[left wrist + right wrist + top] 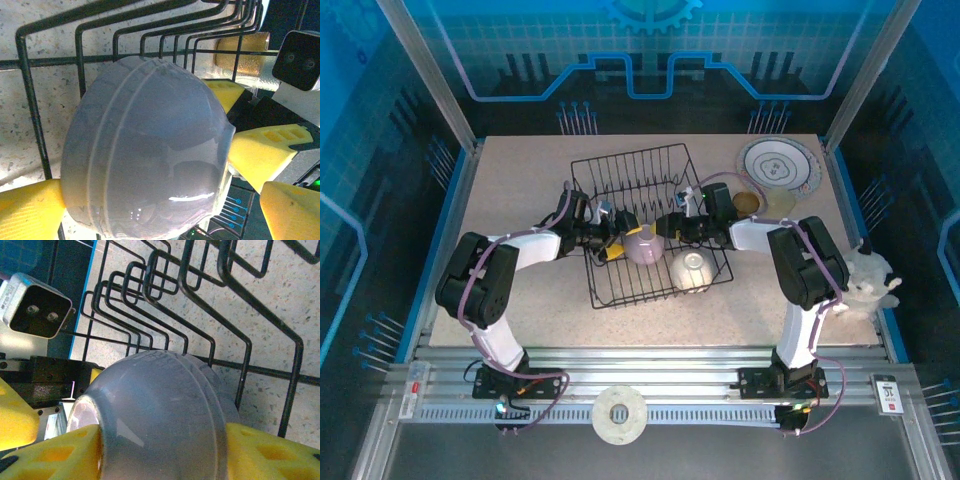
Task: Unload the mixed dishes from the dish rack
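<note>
item under handling: pale lilac bowl (643,246), lying on its side inside the dish rack (628,170), near the rack's middle, mouth turned down and toward the front. the rack stands on the counter (520,190).

right hand (666,232): reaches into the rack from the right. in the right wrist view its two yellow fingers (270,450) sit on opposite sides of the bowl, one at the rim side and one against the outer wall. both touch it, with no gap to be seen. finding: pinching the bowl.

left hand (616,246): reaches in from the left, facing the right hand across the bowl. in the left wrist view its fingers are spread wide around the bowl. one finger (30,210) lies against the bowl's wall near the rim; the other stands clear of the foot. finding: spread, not closed on the bowl.

other dishes: small cream bowl (690,270) in the rack's front right part, just beside the lilac bowl. on the counter right of the rack are a white plate with purple rim (778,165), a brown cup (747,203) and a translucent yellowish cup (781,203). the two cups stand side by side just in front of the plate.
</note>
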Controlling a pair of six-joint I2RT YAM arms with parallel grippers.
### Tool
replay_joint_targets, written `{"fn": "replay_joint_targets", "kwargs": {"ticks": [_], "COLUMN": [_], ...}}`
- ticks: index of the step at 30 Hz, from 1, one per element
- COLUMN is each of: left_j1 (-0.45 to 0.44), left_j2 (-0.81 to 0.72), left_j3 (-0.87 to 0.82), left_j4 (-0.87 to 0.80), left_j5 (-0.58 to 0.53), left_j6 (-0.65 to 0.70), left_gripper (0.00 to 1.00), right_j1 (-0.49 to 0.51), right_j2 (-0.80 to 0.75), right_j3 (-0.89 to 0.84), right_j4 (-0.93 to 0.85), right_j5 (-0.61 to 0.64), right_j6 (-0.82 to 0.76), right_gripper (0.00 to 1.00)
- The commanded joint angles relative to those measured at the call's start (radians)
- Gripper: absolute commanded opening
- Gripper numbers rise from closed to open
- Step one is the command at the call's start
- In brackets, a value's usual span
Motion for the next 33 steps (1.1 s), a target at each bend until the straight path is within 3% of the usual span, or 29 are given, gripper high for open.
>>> {"fn": "replay_joint_targets", "kwargs": {"ticks": [1,11,21,25,29,33], "left_j1": [0.004,0.004,-0.002,-0.005,-0.005,-0.006], "left_j2": [-0.014,-0.014,0.041,0.030,0.017,0.021], "left_j3": [-0.023,-0.033,-0.098,-0.105,-0.117,-0.130], "left_j4": [-0.001,0.008,0.395,0.435,0.441,0.488], "left_j5": [0.032,0.055,0.126,0.116,0.105,0.102], "left_j6": [0.018,0.018,-0.226,-0.250,-0.257,-0.292], "left_gripper": [0.99,0.99,0.95,0.92,0.83,0.67], "right_j1": [-0.061,-0.078,-0.072,-0.073,-0.072,-0.073], "right_j2": [0.130,0.164,0.171,0.166,0.159,0.148], "right_j3": [-0.109,-0.143,-0.136,-0.136,-0.135,-0.134], "right_j4": [-0.117,-0.061,-0.061,-0.061,-0.065,-0.064], "right_j5": [0.019,0.003,-0.003,-0.003,-0.004,-0.006], "right_j6": [0.063,0.098,0.102,0.105,0.105,0.110], "right_gripper": [0.52,0.47,0.46,0.46,0.46,0.46]}}
